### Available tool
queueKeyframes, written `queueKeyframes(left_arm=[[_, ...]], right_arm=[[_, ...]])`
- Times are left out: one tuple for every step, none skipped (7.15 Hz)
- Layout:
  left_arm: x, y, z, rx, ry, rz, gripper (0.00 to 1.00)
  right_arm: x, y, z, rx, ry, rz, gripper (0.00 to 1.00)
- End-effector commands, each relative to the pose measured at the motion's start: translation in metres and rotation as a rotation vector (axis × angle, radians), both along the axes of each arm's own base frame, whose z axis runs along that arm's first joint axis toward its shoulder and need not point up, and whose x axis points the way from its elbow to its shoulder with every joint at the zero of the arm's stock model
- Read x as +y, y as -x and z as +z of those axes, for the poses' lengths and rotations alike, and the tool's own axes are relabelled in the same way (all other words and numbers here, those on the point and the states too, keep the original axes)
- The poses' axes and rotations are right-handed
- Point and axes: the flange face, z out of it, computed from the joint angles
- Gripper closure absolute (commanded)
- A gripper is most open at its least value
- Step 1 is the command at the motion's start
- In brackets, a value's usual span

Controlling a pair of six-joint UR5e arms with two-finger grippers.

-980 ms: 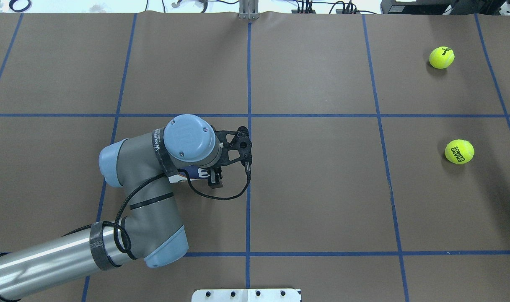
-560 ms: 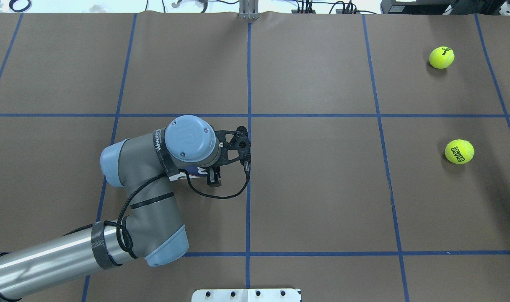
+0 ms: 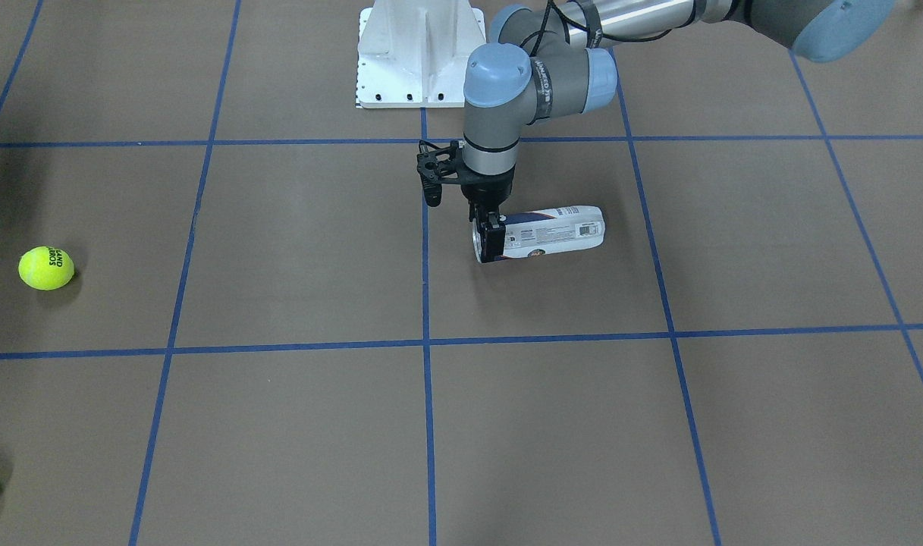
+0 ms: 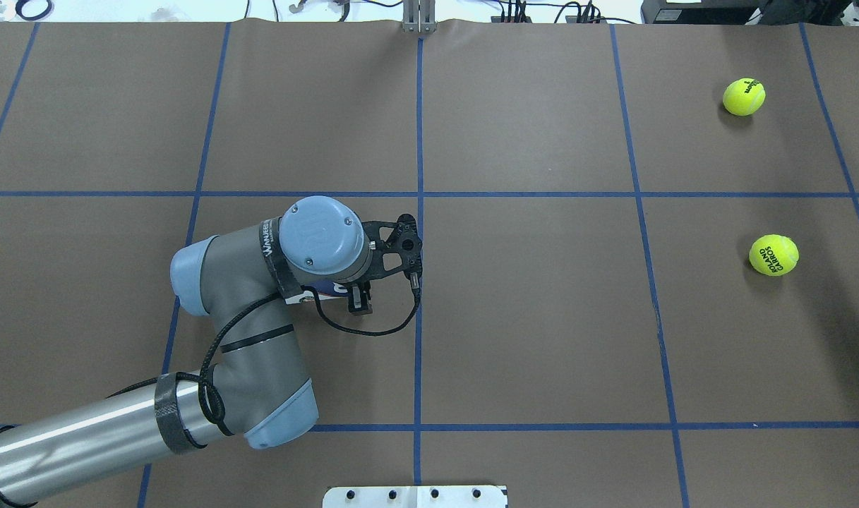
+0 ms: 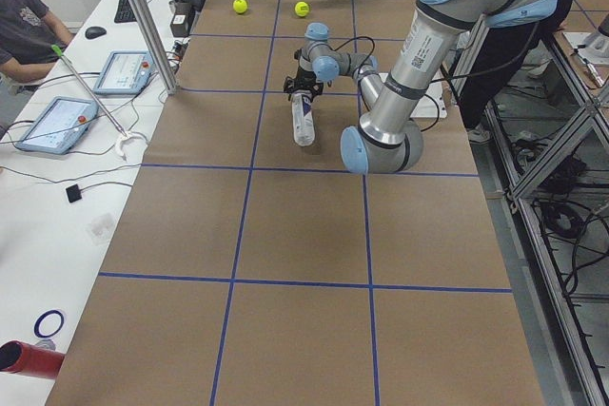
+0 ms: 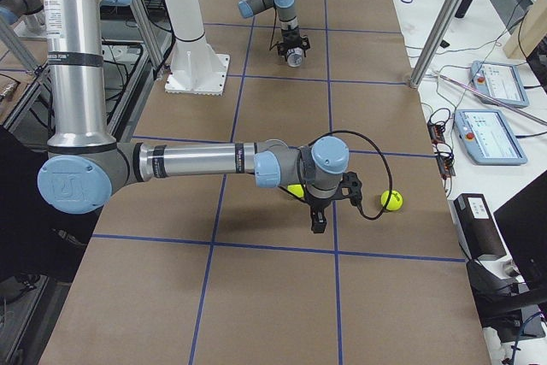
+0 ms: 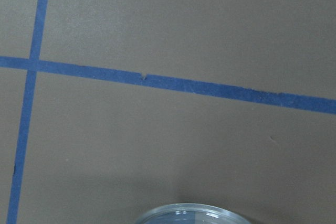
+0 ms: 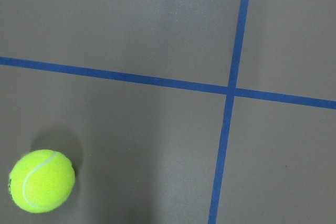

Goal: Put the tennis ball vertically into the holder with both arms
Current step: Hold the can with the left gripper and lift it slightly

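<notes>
The tennis-ball can is laid on its side on the brown-papered, blue-taped table and is about to be pinched near its open rim by the left gripper. It is judged that the can must next be stood upright. The right gripper is poised near a tennis ball; whether its fingers are spread cannot be told. A teach pendant is seen on a side bench.

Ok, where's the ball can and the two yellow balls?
ball can (image 3: pixel 552 233): front-facing view, on its white label.
Roland Garros ball (image 4: pixel 773 255): overhead view, on its black lettering.
far ball (image 4: pixel 744 97): overhead view, middle of its yellow fuzz.
</notes>
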Motion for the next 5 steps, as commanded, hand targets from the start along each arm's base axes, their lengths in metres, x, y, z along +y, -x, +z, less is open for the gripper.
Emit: queueKeyframes(left_arm=[[0.0001, 0.0001, 0.0003, -0.002, 0.0, -0.001, 0.09], [-0.0006, -0.0001, 0.0008, -0.003, -0.004, -0.005, 0.11], [0.0004, -0.0003, 0.0002, -0.002, -0.003, -0.005, 0.14], [0.0004, -0.0003, 0.0001, -0.002, -0.003, -0.005, 0.16], [0.0004, -0.0002, 0.0012, -0.004, -0.004, -0.006, 0.18]], right_arm=[[0.0001, 0.0003, 0.0004, 0.0, 0.001, -0.001, 0.01], [0.0, -0.0004, 0.0003, 0.0, 0.0, 0.001, 0.01], [0.0, 0.0003, 0.0003, 0.0, 0.0, -0.001, 0.01], [0.0, 0.0003, 0.0003, 0.0, 0.0, -0.001, 0.01], [0.0, 0.0003, 0.0003, 0.0, 0.0, -0.001, 0.01]])
